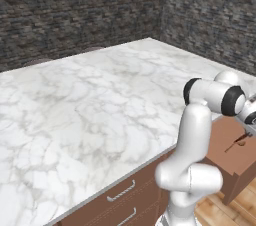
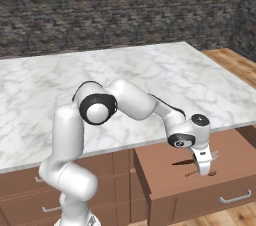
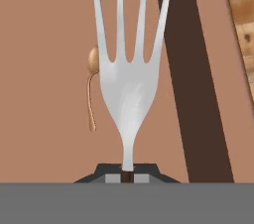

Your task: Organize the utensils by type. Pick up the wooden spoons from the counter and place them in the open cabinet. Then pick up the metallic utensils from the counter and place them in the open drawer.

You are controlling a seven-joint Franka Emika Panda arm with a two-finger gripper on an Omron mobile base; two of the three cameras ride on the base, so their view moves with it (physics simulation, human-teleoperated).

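My gripper [image 2: 204,169] hangs low over the open drawer [image 2: 170,177], pointing down into it. It is shut on the handle of a silver metal fork [image 3: 128,84]. In the hand view the tines point away from the gripper [image 3: 127,176] over the brown drawer floor [image 3: 44,69]. A small brown spoon [image 3: 92,89] lies on that floor just left of the fork; from the right base camera the spoon [image 2: 192,174] is a thin mark beside the gripper. The drawer [image 1: 231,150] juts out at the right of the left base view. The open cabinet is out of view.
The white marble counter [image 1: 100,100] stretches ahead to dark stone walls, and its front edge [image 2: 150,142] overhangs the drawer. Shut drawer fronts with metal handles [image 1: 121,191] sit under the counter. Wooden floor [image 2: 235,215] lies below the drawer.
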